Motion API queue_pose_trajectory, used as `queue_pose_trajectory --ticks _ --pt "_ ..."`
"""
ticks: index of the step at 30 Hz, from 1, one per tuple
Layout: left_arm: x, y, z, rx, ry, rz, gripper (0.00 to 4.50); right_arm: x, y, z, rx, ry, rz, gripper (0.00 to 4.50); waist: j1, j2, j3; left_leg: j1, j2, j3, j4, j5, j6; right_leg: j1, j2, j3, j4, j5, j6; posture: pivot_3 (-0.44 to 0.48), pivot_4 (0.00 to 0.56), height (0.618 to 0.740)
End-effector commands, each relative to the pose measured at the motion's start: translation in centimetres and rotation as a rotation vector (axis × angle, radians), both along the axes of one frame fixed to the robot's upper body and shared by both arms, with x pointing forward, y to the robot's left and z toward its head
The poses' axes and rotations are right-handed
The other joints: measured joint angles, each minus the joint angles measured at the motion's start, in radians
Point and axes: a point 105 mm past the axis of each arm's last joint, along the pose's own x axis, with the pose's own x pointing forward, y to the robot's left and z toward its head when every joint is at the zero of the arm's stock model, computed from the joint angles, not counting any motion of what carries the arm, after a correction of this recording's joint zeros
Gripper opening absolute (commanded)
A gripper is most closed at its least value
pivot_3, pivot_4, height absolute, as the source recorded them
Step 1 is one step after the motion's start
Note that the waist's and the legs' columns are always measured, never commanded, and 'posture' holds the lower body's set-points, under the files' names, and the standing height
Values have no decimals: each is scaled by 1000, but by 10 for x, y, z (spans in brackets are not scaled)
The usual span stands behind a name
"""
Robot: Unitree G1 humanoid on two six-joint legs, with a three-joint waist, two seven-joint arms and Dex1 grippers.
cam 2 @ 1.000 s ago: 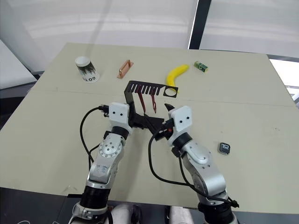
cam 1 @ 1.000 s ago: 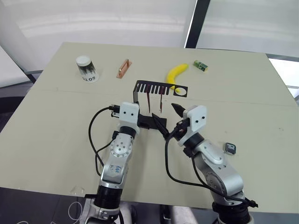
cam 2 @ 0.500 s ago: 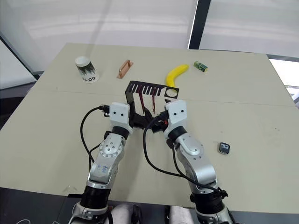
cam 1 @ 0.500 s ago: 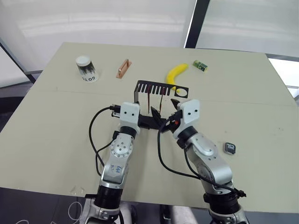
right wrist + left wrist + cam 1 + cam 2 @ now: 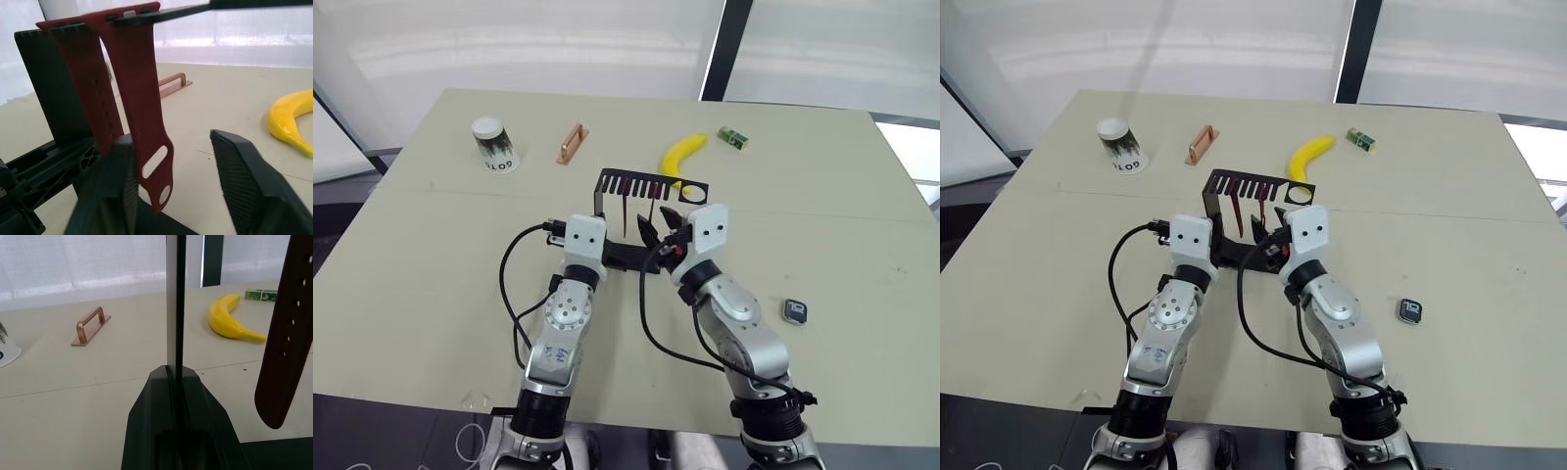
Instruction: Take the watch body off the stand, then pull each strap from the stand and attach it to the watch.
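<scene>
1. Pale beige, the counter [image 5: 431, 255] carries everything we see, with bright window panels behind it.
2. We find the stand [image 5: 646, 185] near the middle of the counter, its slotted top arm reaching toward our right, with a round hole at the end.
3. Two dark red straps [image 5: 132, 93] hang side by side from the slots; the one with small holes [image 5: 286, 328] shows close in our left wrist view.
4. Our left gripper [image 5: 174, 396] is closed on the stand's upright back, whose thin edge rises from between its fingers.
5. Our right gripper [image 5: 178, 191] has its fingers partly closed and still closing, one on either side of the nearer strap's lower end, whose slotted tip hangs between them without clearly touching.
6. The watch body [image 5: 795, 311] lies flat on the counter well off to our right, apart from the stand and both grippers.
7. Farther back lie a banana [image 5: 683, 155], a small green box [image 5: 733, 138], a copper handle [image 5: 571, 143] and a paper cup [image 5: 494, 145].
</scene>
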Motion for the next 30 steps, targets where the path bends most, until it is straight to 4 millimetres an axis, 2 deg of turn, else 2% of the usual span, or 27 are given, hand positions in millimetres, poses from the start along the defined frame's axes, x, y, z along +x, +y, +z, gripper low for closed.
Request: queue_pose_trajectory --ticks 1,2,3,10,18,22,26,30 --pt "0 -1 8 -2 -25 9 0 -4 2 16 32 -57 6 669 0 0 0 0 0 0 0 0 0 0 0 0 0 0 0 0 150 725" --pt "0 -1 8 -2 -26 9 0 -4 2 16 33 -58 7 158 0 0 0 0 0 0 0 0 0 0 0 0 0 0 0 0 150 725" --pt "0 -1 8 -3 -27 10 0 -4 2 16 33 -59 7 69 0 0 0 0 0 0 0 0 0 0 0 0 0 0 0 0 150 725" --pt "0 2 10 -18 -40 18 0 -8 4 23 10 -103 25 69 -1 0 0 0 0 0 0 0 0 0 0 0 0 0 0 0 150 725" --pt "0 3 9 -17 -33 27 0 -24 12 39 -155 -315 62 69 -5 0 0 -1 0 0 -1 0 0 -1 0 0 -1 0 0 0 150 725" --pt "1 2 9 -16 -35 25 0 -30 13 37 -185 -343 87 69 -6 0 0 -1 0 0 -1 0 0 -1 0 0 -1 0 0 0 150 725" --pt "3 3 10 -17 -41 25 0 -39 6 28 -197 -313 105 69 -5 0 0 -1 0 -1 -1 0 0 0 0 -1 -1 0 0 0 150 725" --pt "1 1 10 -35 -41 -1 1332 -51 -12 16 -212 -265 119 0 -2 0 0 -2 0 -1 -1 0 0 -1 0 -1 -2 0 0 0 150 725"
